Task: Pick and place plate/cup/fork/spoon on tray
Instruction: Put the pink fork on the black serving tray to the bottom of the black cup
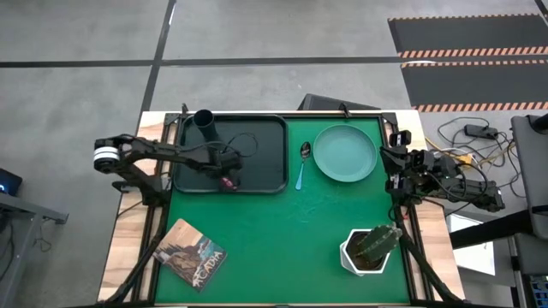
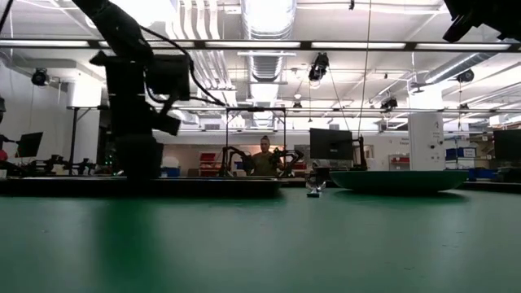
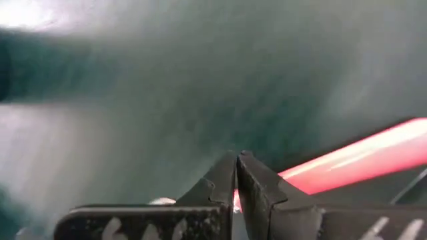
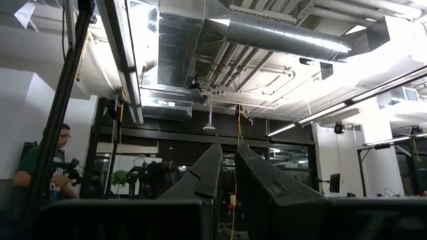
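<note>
The fork (image 3: 353,160) is by my left gripper (image 1: 228,178), the two fingers pressed together in front of its pink-red handle, which shows as a bright streak running out past the fingertips in the left wrist view. From above, the gripper sits low over the tray (image 1: 265,128), near its front edge and a little left of the middle. I cannot tell whether the fork touches the tray floor or hangs just above it.


The cup (image 1: 204,124) stands in the tray's back-left corner, well apart from the gripper, but the left arm reaches across that side, and a careless lift-out could clip it.

The spoon (image 1: 302,162) lies on the table just beside the tray's right edge, with the plate (image 1: 345,153) near the table's back-right part. My right gripper (image 1: 396,167) waits at the table's right edge, its fingers nearly together and holding nothing.
</note>
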`<action>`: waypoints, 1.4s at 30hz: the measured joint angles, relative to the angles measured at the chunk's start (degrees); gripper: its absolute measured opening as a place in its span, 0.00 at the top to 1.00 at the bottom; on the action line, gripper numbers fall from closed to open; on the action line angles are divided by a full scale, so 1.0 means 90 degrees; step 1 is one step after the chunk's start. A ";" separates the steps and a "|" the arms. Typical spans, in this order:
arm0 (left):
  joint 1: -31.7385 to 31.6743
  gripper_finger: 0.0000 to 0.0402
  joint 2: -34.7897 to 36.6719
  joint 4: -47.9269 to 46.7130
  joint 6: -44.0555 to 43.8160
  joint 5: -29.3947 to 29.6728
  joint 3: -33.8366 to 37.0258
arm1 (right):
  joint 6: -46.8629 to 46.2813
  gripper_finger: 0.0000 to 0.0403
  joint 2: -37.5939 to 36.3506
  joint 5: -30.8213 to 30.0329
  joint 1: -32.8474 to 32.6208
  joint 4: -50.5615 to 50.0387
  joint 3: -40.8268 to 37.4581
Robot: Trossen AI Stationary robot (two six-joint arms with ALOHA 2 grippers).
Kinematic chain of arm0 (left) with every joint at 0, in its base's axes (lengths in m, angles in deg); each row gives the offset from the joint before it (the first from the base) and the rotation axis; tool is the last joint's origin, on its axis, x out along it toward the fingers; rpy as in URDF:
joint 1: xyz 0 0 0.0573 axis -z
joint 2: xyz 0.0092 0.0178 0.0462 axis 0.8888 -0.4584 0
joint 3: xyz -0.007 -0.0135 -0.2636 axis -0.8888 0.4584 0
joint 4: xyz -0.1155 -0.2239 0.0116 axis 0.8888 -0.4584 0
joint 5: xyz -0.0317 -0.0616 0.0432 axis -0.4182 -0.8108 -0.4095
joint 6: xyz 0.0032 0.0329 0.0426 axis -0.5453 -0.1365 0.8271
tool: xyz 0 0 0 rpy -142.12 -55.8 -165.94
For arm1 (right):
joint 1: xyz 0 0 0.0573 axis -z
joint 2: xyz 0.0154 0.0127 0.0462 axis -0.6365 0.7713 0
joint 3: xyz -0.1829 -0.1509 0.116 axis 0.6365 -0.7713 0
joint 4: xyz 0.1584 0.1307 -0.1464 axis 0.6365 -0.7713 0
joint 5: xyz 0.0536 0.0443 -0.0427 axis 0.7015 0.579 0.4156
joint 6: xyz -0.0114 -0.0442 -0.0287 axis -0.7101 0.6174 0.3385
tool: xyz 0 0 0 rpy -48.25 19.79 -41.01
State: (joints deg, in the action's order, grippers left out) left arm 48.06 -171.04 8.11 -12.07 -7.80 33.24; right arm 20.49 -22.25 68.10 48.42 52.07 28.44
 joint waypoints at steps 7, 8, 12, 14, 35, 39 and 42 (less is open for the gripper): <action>-0.0005 1.00 0.0817 -0.0257 -0.0946 -0.0020 0.0040 | -0.0005 0.92 0.0000 0.0000 0.0000 0.0000 0.0000; 0.0016 1.00 0.0922 -0.0252 -0.1374 -0.0091 0.0040 | -0.0005 0.92 0.0000 0.0000 0.0000 -0.0002 0.0000; 0.0154 1.00 0.1359 -0.0300 -0.4206 -0.0183 0.0219 | -0.0062 0.92 0.0000 0.0000 0.0000 -0.0008 0.0000; 0.0301 1.00 0.1461 -0.0307 -0.5123 -0.0175 0.0403 | -0.0068 0.92 0.0000 0.0002 0.0000 -0.0020 0.0000; 0.0647 0.79 0.1460 -0.0301 -0.6816 -0.0193 0.0828 | -0.0031 0.92 0.0000 0.0019 0.0000 -0.0082 0.0000; 0.0642 0.67 0.1361 -0.0533 -0.7369 -0.0015 0.0862 | -0.0031 0.92 0.0000 0.0026 0.0000 -0.0046 0.0000; 0.0642 0.62 0.1188 -0.0431 -0.7532 0.0199 0.0884 | -0.0031 0.92 0.0000 0.0026 0.0000 -0.0043 0.0000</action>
State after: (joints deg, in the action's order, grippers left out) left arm 53.83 -160.35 4.23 -79.86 -6.01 41.19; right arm 20.21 -22.25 68.34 48.42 51.69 28.44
